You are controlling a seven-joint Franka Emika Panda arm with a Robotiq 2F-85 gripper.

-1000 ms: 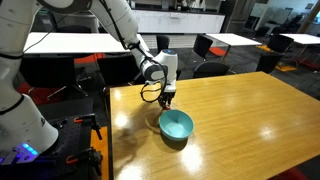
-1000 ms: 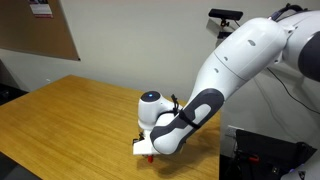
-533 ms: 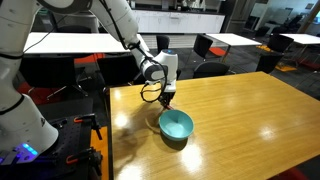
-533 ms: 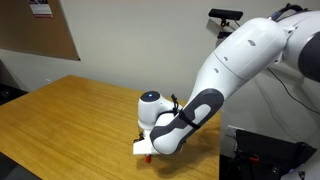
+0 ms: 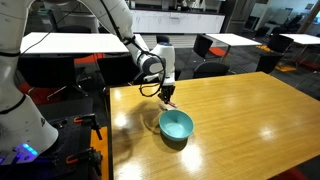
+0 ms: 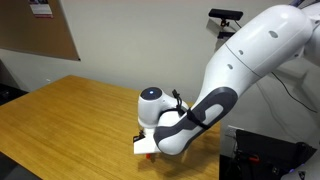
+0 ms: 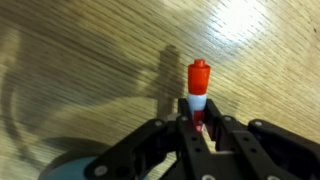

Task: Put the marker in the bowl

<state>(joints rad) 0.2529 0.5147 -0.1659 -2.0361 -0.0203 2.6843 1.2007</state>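
My gripper [image 7: 199, 126] is shut on the red marker [image 7: 198, 88], which sticks out past the fingertips with its red cap forward and a white band behind it. In an exterior view the gripper [image 5: 168, 97] hangs over the wooden table just behind the teal bowl [image 5: 176, 125], a little above its far rim. In the wrist view a curved grey-teal edge of the bowl [image 7: 70, 168] shows at the lower left. In the other exterior view the gripper [image 6: 148, 150] is at the bottom edge, and the bowl is hidden there, but the marker's red tip shows.
The wooden table [image 5: 240, 115] spreads wide to the right of the bowl; its edge runs close on the left [image 5: 108, 130]. Chairs and other tables stand behind. In an exterior view the arm's bulky white link [image 6: 190, 115] fills the right half.
The gripper has risen slightly with the marker in it. The bowl has not moved.
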